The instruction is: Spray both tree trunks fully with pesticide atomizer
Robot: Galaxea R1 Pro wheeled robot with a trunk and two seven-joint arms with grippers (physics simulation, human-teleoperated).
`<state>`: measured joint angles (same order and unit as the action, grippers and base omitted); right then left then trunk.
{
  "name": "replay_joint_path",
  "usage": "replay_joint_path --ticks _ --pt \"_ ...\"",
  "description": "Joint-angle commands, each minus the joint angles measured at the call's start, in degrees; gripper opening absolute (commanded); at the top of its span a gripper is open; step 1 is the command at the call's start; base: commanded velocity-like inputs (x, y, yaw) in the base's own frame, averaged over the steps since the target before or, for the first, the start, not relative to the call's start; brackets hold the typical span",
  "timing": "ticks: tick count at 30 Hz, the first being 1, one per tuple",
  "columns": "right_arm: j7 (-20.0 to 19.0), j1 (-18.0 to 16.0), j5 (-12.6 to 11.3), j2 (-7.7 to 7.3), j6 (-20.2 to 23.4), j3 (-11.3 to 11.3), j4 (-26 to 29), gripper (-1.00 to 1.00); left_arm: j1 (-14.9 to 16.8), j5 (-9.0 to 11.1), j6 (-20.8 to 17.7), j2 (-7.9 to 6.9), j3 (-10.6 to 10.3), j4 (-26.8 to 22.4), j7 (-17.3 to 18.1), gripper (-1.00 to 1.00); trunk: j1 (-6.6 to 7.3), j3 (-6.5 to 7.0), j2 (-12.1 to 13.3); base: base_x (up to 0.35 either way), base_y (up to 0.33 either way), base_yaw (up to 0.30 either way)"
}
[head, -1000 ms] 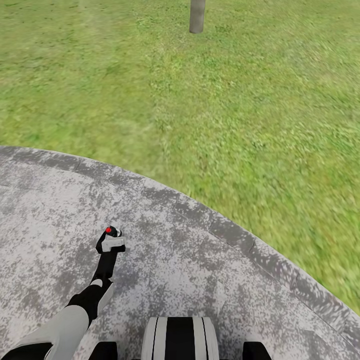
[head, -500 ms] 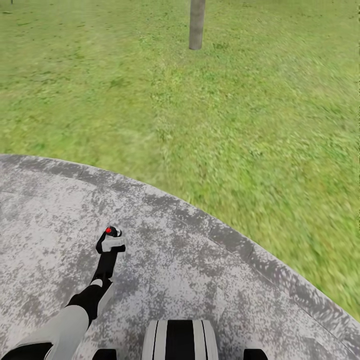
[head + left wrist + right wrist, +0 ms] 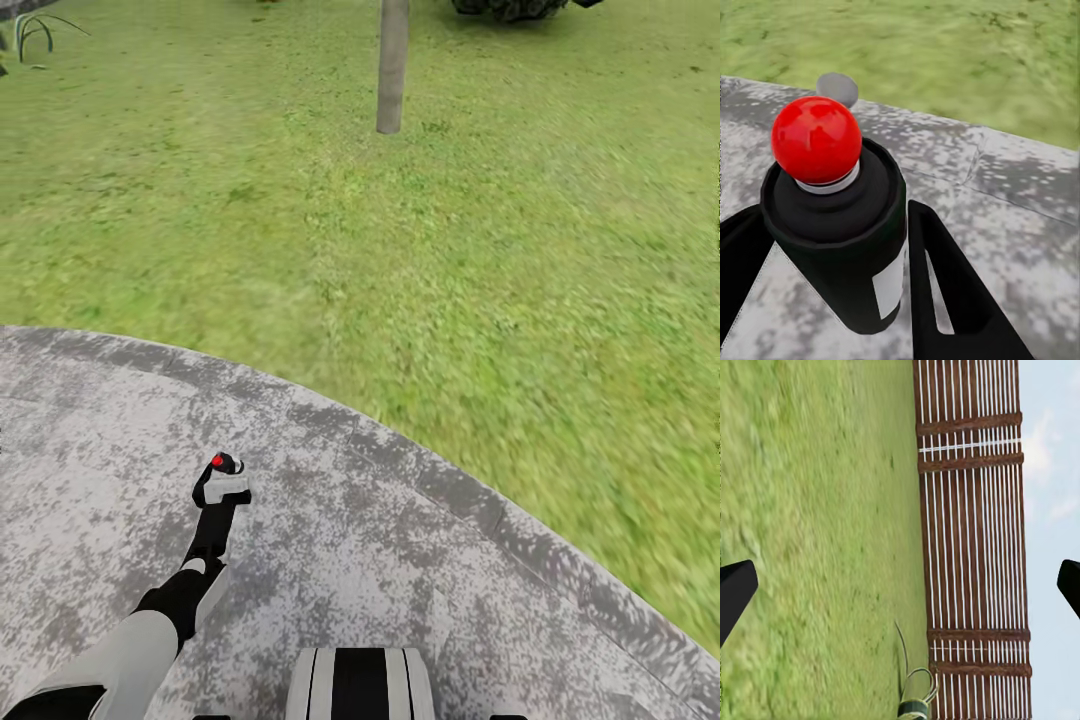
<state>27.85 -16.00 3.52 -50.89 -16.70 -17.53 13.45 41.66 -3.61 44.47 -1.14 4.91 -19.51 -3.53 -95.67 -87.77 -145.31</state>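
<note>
The pesticide atomizer [image 3: 226, 466], a small black bottle with a red nozzle tip, is held low over the grey stone paving by my left gripper [image 3: 220, 492]. In the left wrist view the atomizer [image 3: 847, 225] sits upright between the two black fingers [image 3: 945, 285], red tip [image 3: 816, 139] on top and white label showing, with my left gripper [image 3: 840, 262] shut on it. One bare grey-brown tree trunk [image 3: 392, 65] rises from the lawn far ahead, its crown out of view. My right gripper [image 3: 901, 585] is open and points at the lawn and a fence.
A curved edge of the stone paving [image 3: 450, 490] meets the lawn [image 3: 450, 250] ahead. A dark shrub [image 3: 510, 8] and a thin palm-like plant [image 3: 30, 30] stand at the far end. A wooden slat fence [image 3: 967, 510] borders the grass. My base [image 3: 360, 685] is below.
The whole head picture has shifted down, so the camera has moved: more far lawn, the shrub and more trunk now show. The left arm still holds the atomizer in the same pose.
</note>
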Motion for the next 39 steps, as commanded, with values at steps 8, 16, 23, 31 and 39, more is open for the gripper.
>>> replay_joint_path --ticks 8,16,23,31,39 --pt "-0.63 0.0 -0.5 1.47 0.05 0.04 0.43 1.0 0.0 0.08 0.0 0.0 0.06 0.0 -0.03 -1.0 0.2 1.78 0.11 0.0 0.0 0.0" --pt "-3.47 -0.04 -0.68 4.49 -0.01 0.04 3.24 1.0 0.0 0.08 0.0 0.51 0.21 0.08 -0.07 -1.0 0.41 3.55 0.22 0.0 0.0 0.0" --pt "-10.53 -2.15 -2.51 10.39 0.0 0.02 5.49 1.0 0.0 0.02 -0.02 1.96 0.34 0.26 -0.06 -1.0 0.59 5.1 0.31 0.0 0.0 0.0" --pt "-11.74 -4.69 -2.37 10.34 0.0 -0.02 5.92 1.0 0.0 0.01 -0.05 2.06 0.37 0.44 -0.03 -1.0 0.8 6.88 0.42 0.0 0.0 0.0" --pt "-11.76 -9.47 -2.53 7.8 0.03 -0.12 6.16 1.0 0.0 0.01 -0.08 2.09 0.37 0.44 -0.04 -1.0 1.0 8.65 0.52 0.0 0.0 0.0"
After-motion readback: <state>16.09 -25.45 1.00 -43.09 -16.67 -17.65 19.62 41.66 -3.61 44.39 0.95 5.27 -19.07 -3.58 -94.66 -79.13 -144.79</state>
